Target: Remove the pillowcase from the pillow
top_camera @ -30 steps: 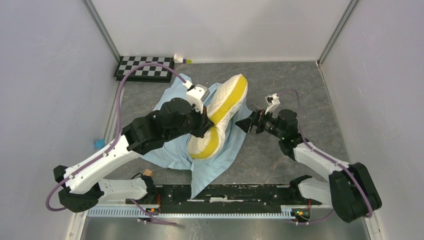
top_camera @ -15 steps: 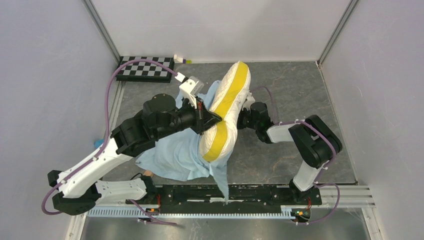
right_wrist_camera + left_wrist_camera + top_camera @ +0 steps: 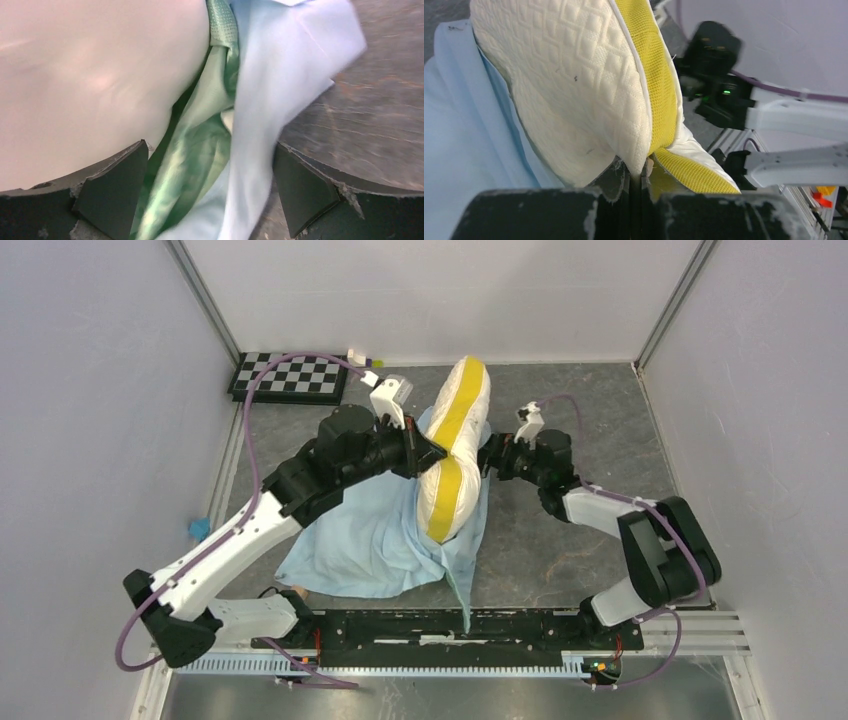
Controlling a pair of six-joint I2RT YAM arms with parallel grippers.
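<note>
- The left claw (image 3: 430, 453) pinched the pillow (image 3: 452, 455) seam; the right claw (image 3: 488, 461) was spread around the pillowcase (image 3: 370, 540) flap.
- The pillow stood on edge between them, long axis near-to-far.

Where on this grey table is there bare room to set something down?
Bare grey table lies far right, between the right arm and the wall, and near right, between the wrinkly light-blue pillowcase and that arm. The middle is crowded: the left gripper and right gripper flank the cream-yellow pillow standing on edge.
</note>
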